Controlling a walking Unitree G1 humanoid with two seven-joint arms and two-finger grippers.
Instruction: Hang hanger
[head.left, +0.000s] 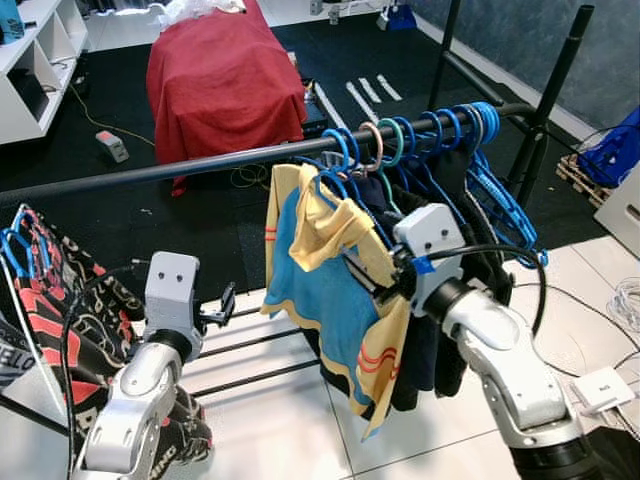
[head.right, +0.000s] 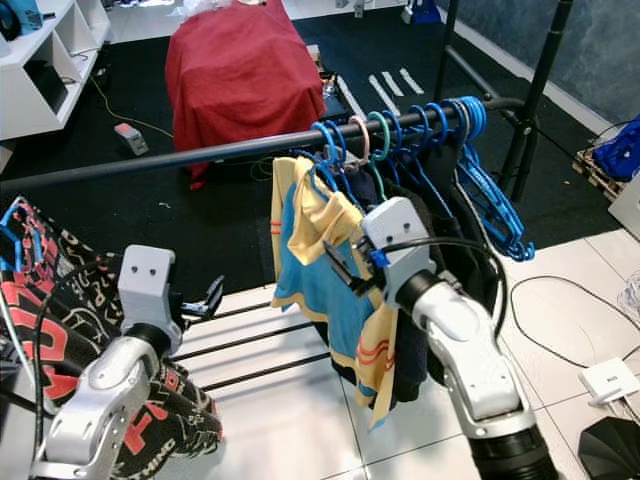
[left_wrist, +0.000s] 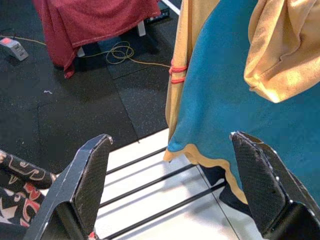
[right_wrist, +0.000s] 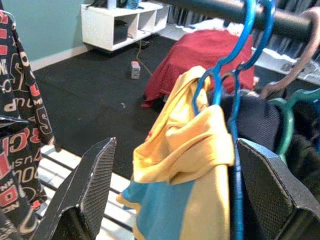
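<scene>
**Mia:** Where is the hanger?

**Ben:** The blue hanger with the yellow and blue shirt is hooked on the black rail. It sits at the left end of a bunch of other hangers.

**Mia:** What could go wrong now?

**Ben:** I think the hook could slip. The right gripper is very near the shirt. If the arm pulls back and a finger snags the cloth, the hanger could tip and come off the rail. The shirt also hangs crooked and bunched at the neck, so it might slide off.

**Mia:** Is the right gripper holding anything?

**Ben:** No. Its two black fingers are spread wide apart, with the shirt in front of them. The right arm reaches up and forward, just under the rail.

**Mia:** And the other one?

**Ben:** The left gripper is spread wide too, and it holds nothing. That arm is bent lower down, off to the left, well apart from the shirt. A black and red printed cloth hangs beside it.
</scene>
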